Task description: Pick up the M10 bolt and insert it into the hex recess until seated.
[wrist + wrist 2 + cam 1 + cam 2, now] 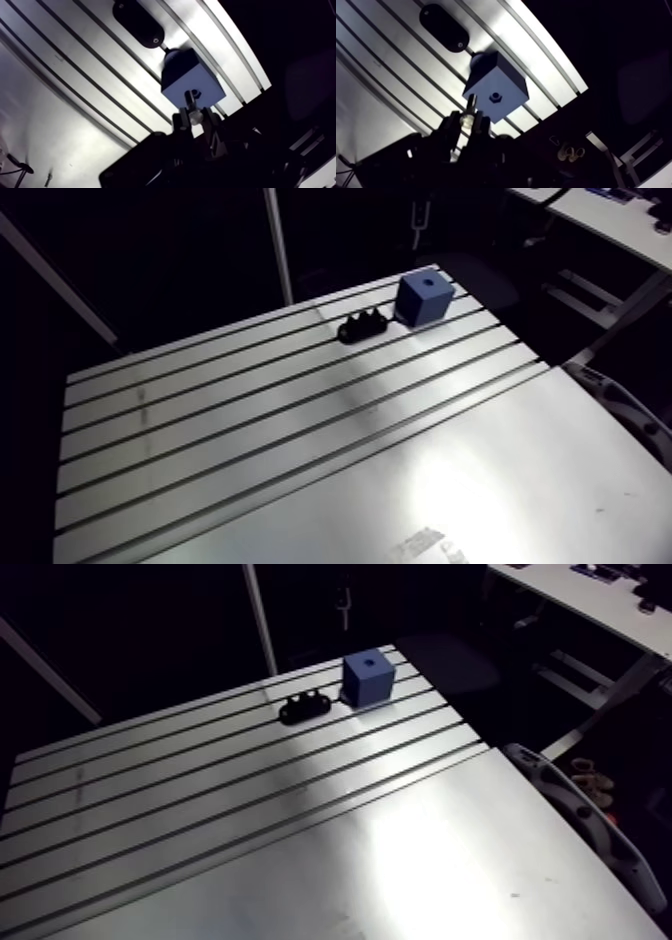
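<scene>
The surroundings are nearly black. In the arm view, light falls from above onto the slotted aluminium bench (200,418). The near, unslotted part throws back a broad white glare (450,493) that washes out the surface there. A fainter sheen runs across the slots toward the blue block (422,298), whose top is brighter than its side faces. The black fixture (362,328) beside it is almost a silhouette. In the wrist view the bench slots bow into curves and the pincer (196,119) is a dark mass. The M10 bolt (191,100) clamped in it catches 1 small glint.
</scene>
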`<state>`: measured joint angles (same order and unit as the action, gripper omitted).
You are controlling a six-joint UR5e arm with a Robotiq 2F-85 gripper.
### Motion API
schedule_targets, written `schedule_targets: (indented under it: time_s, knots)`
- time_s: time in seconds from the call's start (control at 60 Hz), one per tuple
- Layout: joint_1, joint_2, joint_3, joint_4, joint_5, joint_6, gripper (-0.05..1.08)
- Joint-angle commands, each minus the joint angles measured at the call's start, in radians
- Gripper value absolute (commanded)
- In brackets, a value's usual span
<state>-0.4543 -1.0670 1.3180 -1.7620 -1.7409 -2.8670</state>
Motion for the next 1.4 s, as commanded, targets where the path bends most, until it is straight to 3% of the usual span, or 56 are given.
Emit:
schedule_targets:
  time_s: [0.017,0.283,0.817,1.4]
  knots:
    - [-0.013,0.0,0.015,-0.004,-0.004,0.0,0.85]
    - [-0.046,-0.001,0.019,-0.013,0.0,0.006,0.85]
    - [-0.046,0.002,0.028,-0.054,0.008,0.013,0.85]
    - [-0.057,0.034,0.038,-0.085,-0.001,0.022,0.89]
